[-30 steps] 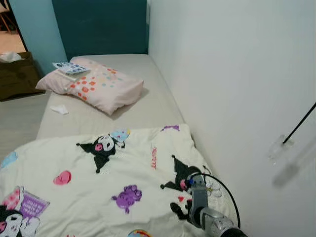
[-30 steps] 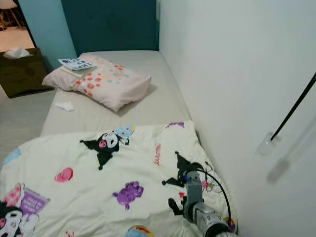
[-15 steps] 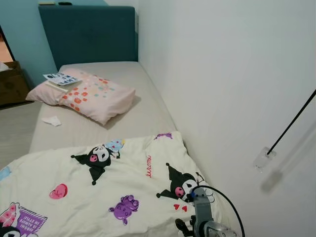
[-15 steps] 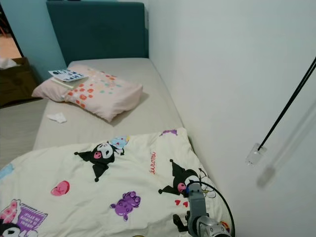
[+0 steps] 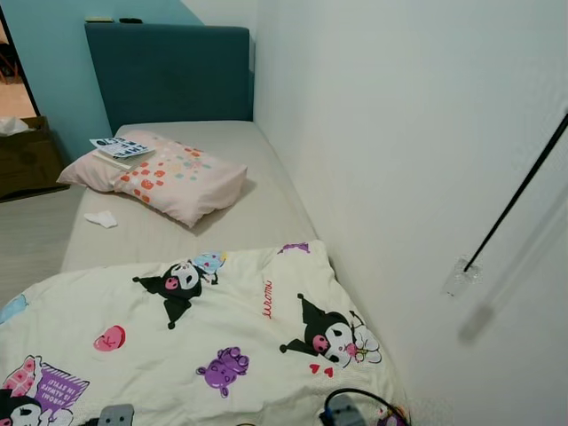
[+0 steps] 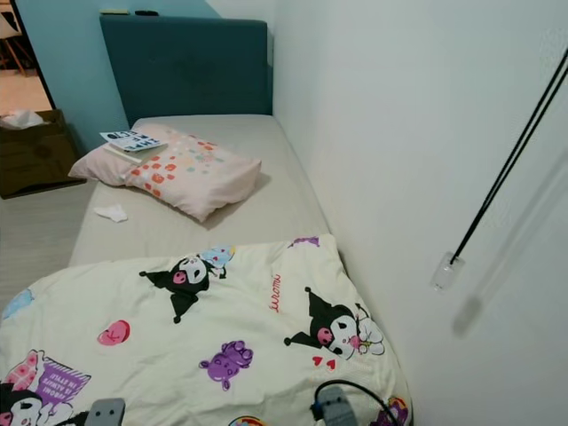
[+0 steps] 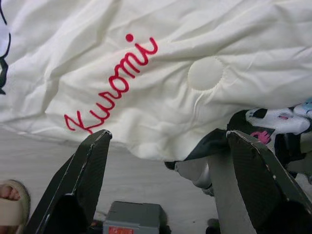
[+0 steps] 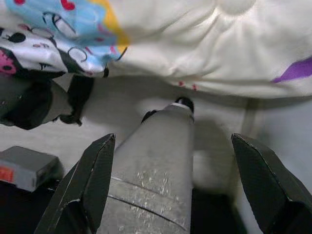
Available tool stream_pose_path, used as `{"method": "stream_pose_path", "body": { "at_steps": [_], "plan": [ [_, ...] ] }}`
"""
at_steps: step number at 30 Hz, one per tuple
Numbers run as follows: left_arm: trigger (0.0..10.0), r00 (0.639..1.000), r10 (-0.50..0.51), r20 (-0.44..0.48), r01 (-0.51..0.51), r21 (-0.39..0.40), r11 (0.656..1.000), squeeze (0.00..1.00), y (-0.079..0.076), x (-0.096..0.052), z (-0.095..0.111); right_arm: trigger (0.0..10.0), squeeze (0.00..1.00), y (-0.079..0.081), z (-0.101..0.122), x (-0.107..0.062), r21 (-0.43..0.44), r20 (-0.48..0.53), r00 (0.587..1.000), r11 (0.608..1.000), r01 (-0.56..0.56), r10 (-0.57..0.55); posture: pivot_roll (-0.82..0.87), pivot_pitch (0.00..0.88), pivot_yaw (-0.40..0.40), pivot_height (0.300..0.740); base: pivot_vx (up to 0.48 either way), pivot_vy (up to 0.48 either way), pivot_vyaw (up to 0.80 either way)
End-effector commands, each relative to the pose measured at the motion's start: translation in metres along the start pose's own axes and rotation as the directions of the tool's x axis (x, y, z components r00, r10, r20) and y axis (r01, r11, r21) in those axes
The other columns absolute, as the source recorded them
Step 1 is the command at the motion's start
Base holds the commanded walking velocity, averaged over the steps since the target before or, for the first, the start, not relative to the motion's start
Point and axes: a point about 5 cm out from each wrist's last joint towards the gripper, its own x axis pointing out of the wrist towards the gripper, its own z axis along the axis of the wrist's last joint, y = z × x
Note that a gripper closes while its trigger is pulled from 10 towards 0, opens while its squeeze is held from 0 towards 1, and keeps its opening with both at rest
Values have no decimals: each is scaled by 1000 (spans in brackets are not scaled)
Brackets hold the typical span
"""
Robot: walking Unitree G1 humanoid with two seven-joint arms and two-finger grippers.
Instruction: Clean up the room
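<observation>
A white duvet [image 5: 204, 328] printed with cartoon figures covers the near half of the bed [image 5: 257, 204]. At the far end lies a pink pillow [image 5: 164, 173] with a booklet [image 5: 120, 146] on top. A crumpled white tissue [image 5: 100, 218] rests on the bare mattress beside it. My left gripper [image 7: 168, 136] is open, low beside the duvet's hanging edge with its red lettering [image 7: 109, 83]. My right gripper [image 8: 173, 141] is open too, down by the duvet's edge [image 8: 209, 53], with a silver robot limb [image 8: 151, 180] between its fingers' lines. Both wrists [image 5: 342, 410] peek in at the bottom of the eye views.
A white wall [image 5: 399, 133] runs along the bed's right side, with a black cord and a small switch [image 5: 461, 277] on it. A teal headboard [image 5: 169, 71] closes the far end. A brown box [image 5: 27, 151] stands on the floor at left. A person's sandalled foot [image 7: 9, 204] is near.
The camera has tilted up and shifted. My right arm has dropped from over the duvet to the picture's bottom edge, and my left wrist now peeks in at the bottom left.
</observation>
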Motion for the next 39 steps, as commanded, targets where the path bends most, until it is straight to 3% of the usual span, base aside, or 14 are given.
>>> {"method": "stream_pose_path", "body": {
  "at_steps": [1, 6, 18, 39],
  "plan": [
    [10000, 999, -8, -33, 9, 22, 1000, 0, -7, 0, -8, 10000, 0, -4, -6, -1, 2, -11, 1000, 1000, 19, -19, -17, 0, -85, 740, 0, 0, 0],
    [10000, 998, -2, -57, 5, 45, 999, 0, -8, -2, -16, 10000, 0, -8, -12, -2, 26, -19, 999, 999, 35, -34, -22, 0, -84, 740, 0, 0, 0],
    [10000, 998, 16, -58, -13, 47, 999, 0, -6, -2, -15, 10000, 0, -7, -15, -2, 8, -12, 1000, 1000, 12, -12, -11, 0, -90, 740, 0, 0, 181],
    [10000, 997, 20, -70, -16, 62, 998, 0, -5, -2, -18, 10000, 0, -6, -21, -2, 0, -23, 1000, 1000, 9, -9, -8, 0, -89, 740, -259, 338, 0]
  ]
}}
